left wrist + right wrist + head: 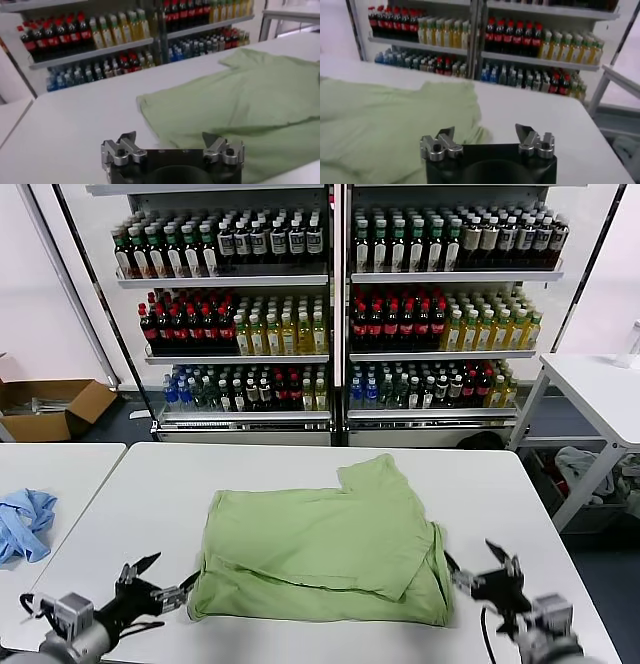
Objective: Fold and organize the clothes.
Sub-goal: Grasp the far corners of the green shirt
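Observation:
The light green polo shirt lies partly folded on the white table, back up, its logo and buttons hidden. My left gripper is open and empty at the table's near edge, just left of the shirt's near left corner. My right gripper is open and empty, just right of the shirt's near right corner. The shirt also shows in the left wrist view beyond the open left gripper, and in the right wrist view beyond the open right gripper.
A light blue cloth lies on a second table at the left. Shelves of bottles stand behind. Another white table is at the right, with a cardboard box on the floor at the far left.

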Controlling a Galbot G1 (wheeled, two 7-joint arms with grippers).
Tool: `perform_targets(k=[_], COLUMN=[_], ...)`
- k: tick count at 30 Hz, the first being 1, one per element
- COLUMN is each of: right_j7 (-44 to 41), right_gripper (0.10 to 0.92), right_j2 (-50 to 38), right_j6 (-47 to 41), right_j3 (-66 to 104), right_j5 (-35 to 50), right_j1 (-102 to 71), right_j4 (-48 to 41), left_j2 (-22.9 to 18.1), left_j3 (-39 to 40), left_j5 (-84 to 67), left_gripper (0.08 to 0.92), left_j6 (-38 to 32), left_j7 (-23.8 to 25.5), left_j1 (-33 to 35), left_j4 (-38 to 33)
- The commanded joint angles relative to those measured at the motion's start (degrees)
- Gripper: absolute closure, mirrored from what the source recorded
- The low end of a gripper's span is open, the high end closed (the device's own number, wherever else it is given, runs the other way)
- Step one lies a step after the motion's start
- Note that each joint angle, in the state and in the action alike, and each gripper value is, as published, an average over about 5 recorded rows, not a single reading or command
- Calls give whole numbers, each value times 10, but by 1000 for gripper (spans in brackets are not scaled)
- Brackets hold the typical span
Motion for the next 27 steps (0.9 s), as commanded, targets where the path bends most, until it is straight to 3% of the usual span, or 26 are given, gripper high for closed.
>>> perform_targets(k=[1, 7, 14, 21, 27], right_j7=[-53, -88, -85, -89, -84], right_gripper=[203, 203, 203, 203, 203], right_j2=[-24, -9, 39, 79, 93], right_j6=[2, -18, -35, -33, -34], right_j3=[-99, -199, -280, -309, -308], right_j5=[56, 28, 16, 0, -12], right_j1=[246, 365, 491, 531, 525], right_j4=[-163, -290, -431, -528, -554], left_j2=[96, 115, 97, 53, 30], left_j3=[87, 194, 312, 381, 406], left_j5=[-74, -89, -93, -95, -98], left_gripper=[177, 177, 177, 177, 177], left_j6=[-12, -14, -17, -16, -11], left_j7=[12, 17, 20, 16, 10], left_j1=[-153, -282, -420, -510, -537], left_j4=[109, 204, 304, 373, 401])
